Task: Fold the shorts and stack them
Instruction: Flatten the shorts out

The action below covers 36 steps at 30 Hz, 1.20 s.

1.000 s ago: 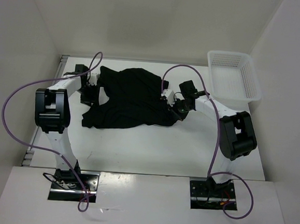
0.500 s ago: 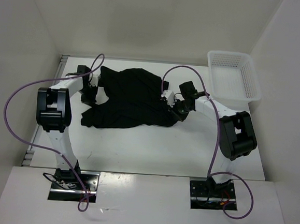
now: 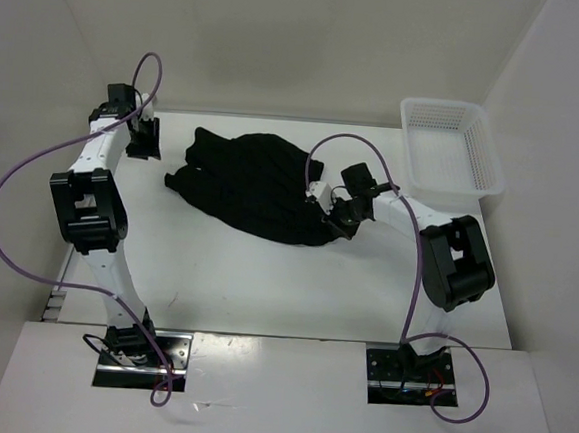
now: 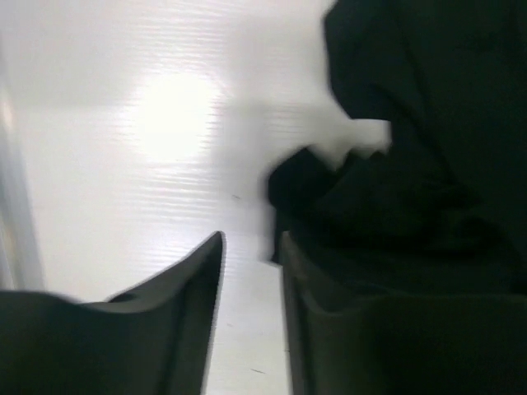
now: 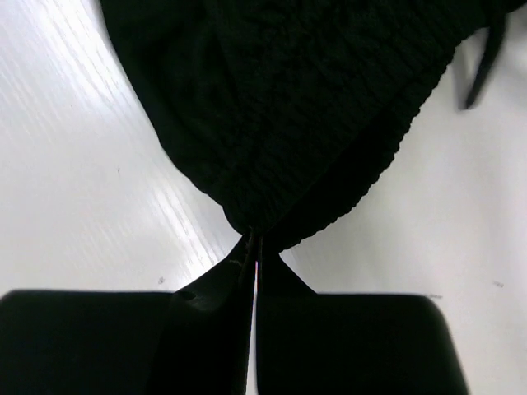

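The black shorts (image 3: pixel 257 184) lie bunched in the middle of the white table. My right gripper (image 3: pixel 328 216) is shut on their right edge; in the right wrist view the jaws (image 5: pixel 254 237) pinch a ribbed fold of the shorts (image 5: pixel 288 99), and a drawstring (image 5: pixel 482 66) trails at the upper right. My left gripper (image 3: pixel 141 148) is open and empty at the far left of the table, apart from the shorts. In the left wrist view its fingers (image 4: pixel 251 240) stand parted over bare table, with the shorts (image 4: pixel 412 164) to their right.
A white mesh basket (image 3: pixel 449 179) stands at the back right corner. White walls close in the table at the left, back and right. The table's left edge strip (image 4: pixel 16 214) lies close to my left gripper.
My left gripper has let go of the shorts and swung away to the far left back. The shorts' left side has dropped and gathered into a more compact heap. The right gripper has barely moved.
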{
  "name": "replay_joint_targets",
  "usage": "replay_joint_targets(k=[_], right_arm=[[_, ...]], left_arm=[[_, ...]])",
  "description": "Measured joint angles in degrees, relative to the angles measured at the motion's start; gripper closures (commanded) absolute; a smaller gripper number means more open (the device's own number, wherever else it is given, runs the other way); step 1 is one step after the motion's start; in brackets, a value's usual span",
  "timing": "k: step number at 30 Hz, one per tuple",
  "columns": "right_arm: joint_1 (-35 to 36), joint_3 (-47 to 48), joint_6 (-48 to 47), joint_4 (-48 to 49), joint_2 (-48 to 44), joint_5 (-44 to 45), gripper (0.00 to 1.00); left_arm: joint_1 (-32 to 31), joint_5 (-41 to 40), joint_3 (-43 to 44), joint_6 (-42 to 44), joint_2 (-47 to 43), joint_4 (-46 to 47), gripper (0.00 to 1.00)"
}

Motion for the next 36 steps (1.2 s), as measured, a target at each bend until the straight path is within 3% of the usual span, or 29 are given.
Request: replay_joint_targets(k=[1,5,9,17,26,27,29,31,32,33,36], right_arm=[[-0.2,0.0,0.0,-0.6,0.0,0.3,1.0],[-0.4,0.9,0.2,-1.9,0.0,1.0,1.0],[-0.2,2.2,0.7,-2.1,0.0,1.0,1.0],[-0.2,3.4,0.7,-2.1,1.6,1.2,1.0],[0.7,4.5,0.7,-2.1,2.3,1.5,1.0],[0.9,4.5,0.7,-2.1,2.3,1.6,1.0],[1.2,4.5,0.7,-2.1,2.3,1.7,1.0],[1.2,4.5,0.6,-2.1,2.3,1.9,1.0],[1.3,4.5,0.6,-2.1,2.3,2.0,1.0],[1.3,4.5,0.4,-2.1,2.3,2.1,1.0],[1.3,4.5,0.2,-2.1,2.3,2.3,1.0]], left_arm=[[0.2,-0.9,0.0,-0.1,0.4,0.4,0.44],[0.7,-2.9,0.1,-0.1,2.1,0.9,0.35],[1.0,-3.6,-2.8,-0.2,0.6,1.2,0.35],[0.3,-2.1,-19.1,-0.1,-5.0,1.1,0.33],[-1.0,6.8,-13.9,-0.2,2.6,3.7,0.32],[-1.2,7.3,-13.4,-0.2,3.2,3.9,0.34],[-2.0,7.4,-12.6,-0.2,4.5,3.8,0.47],[-2.7,7.4,-12.2,-0.2,4.9,3.6,0.64],[-2.8,7.5,-12.2,-0.2,5.0,3.5,0.8],[-3.0,7.5,-12.4,-0.2,5.0,3.4,0.88],[-3.0,8.0,-13.1,-0.2,4.5,3.3,0.99]])
